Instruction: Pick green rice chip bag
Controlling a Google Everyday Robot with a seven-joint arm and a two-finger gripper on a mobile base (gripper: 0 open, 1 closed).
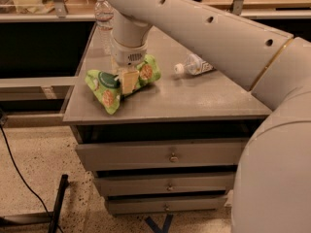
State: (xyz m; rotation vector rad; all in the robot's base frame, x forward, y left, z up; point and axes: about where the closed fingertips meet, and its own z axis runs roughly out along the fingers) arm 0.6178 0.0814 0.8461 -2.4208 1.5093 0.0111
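at the matte grey cabinet top [194, 103], the pincer [128, 81] is clamped around the crinkly green rice chip bag [105, 90].

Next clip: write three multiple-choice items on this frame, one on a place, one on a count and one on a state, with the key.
1. Where is the gripper?
A. at the middle of the green rice chip bag
B. at the cabinet's right edge
C. down at the drawers

2. How many clear bottles are on the cabinet top?
A. one
B. two
C. three

3. How is the back-left bottle posed?
A. upright
B. on its side
C. upside down

Key:
1 A: the jaws pinch the bag's waist, and both ends flare out.
2 B: the back-left bottle and the lying bottle are the only two.
3 A: its cap points up.
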